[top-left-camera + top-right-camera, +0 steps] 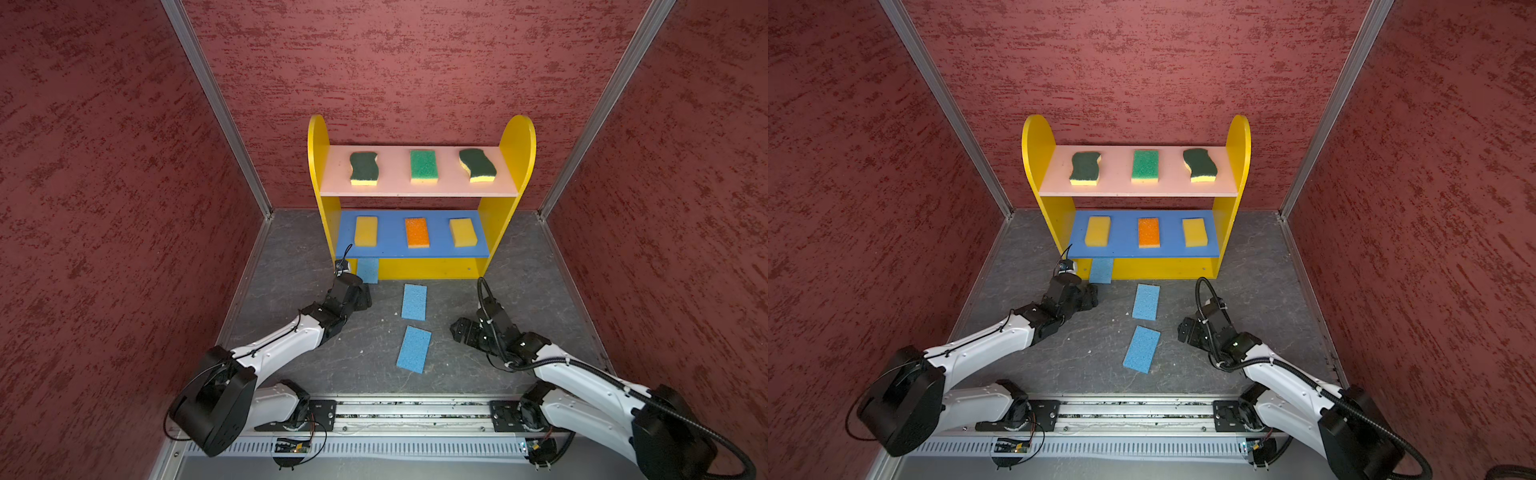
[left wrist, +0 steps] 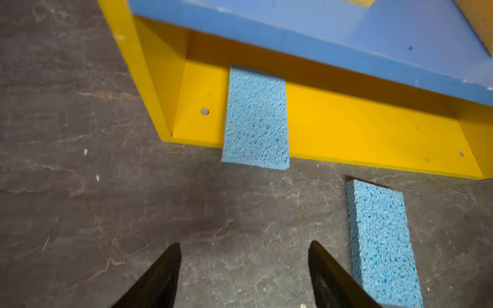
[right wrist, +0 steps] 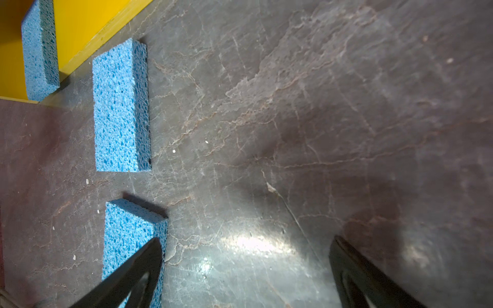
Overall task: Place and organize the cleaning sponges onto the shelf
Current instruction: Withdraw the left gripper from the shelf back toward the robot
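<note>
Left gripper (image 2: pixel 245 244), jaws apart and empty, hangs low over the floor (image 2: pixel 80 213), just short of a blue sponge (image 2: pixel 256 117). That sponge lies partly on the bottom board (image 2: pixel 346 128) of the shelf (image 1: pixel 517 137), its near end overhanging the front edge. The middle board (image 2: pixel 346 32) juts out above its far end. A second blue sponge (image 2: pixel 381 240) lies flat on the floor off to the gripper's right, near the shelf front. Right gripper (image 3: pixel 246 238), wide open and holding nothing, sits beside a third blue sponge (image 3: pixel 130 234), the one nearest the robot. In both top views, yellow sponges (image 1: pixel 366 230) flank an orange sponge (image 1: pixel 417 232) on the middle board. A green sponge (image 1: pixel 423 165) sits between wavy sponges (image 1: pixel 363 168) on the top board (image 1: pixel 395 185).
</note>
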Action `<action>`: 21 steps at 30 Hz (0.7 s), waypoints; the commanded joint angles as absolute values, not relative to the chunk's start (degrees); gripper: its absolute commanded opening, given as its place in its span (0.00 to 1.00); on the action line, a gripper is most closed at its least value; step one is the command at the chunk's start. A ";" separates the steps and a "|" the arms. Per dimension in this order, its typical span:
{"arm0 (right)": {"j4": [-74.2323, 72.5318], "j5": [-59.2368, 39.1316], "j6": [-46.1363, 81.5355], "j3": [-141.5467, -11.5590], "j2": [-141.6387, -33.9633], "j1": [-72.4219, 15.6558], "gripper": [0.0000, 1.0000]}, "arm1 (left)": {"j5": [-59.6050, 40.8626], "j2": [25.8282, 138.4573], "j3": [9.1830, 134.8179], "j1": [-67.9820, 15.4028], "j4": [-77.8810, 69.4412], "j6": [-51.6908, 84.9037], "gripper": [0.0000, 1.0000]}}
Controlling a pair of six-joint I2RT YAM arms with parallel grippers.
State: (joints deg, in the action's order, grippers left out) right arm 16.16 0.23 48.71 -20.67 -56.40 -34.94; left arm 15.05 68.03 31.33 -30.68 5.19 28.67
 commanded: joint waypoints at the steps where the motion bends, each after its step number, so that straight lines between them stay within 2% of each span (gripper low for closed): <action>1: 16.26 0.44 48.82 -20.67 -55.48 -35.25 0.99 | 11.44 64.16 28.08 -30.15 5.75 32.25 0.72; 6: 16.94 0.35 48.43 -20.59 -54.76 -35.25 0.99 | 7.47 59.17 22.42 -29.97 2.62 35.56 0.69; 8: 17.32 0.35 48.46 -20.51 -54.49 -35.26 0.99 | 7.15 58.18 20.42 -29.95 0.89 36.82 0.61; 11: 18.48 0.74 48.51 -20.82 -54.35 -35.24 0.99 | 7.61 57.71 18.25 -29.88 -1.23 38.28 0.54; 17: 21.28 3.37 48.98 -20.91 -52.88 -35.27 0.99 | 6.46 58.29 15.07 -29.60 -6.41 40.92 0.54; 21: 22.47 4.31 49.11 -20.94 -51.91 -35.29 0.99 | 7.24 58.45 13.28 -29.31 -8.46 43.54 0.42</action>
State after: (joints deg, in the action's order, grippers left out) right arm 20.43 1.63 48.66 -20.67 -52.88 -34.94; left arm 7.09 58.24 14.33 -29.71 -4.71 41.04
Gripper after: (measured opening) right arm 0.987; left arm 0.434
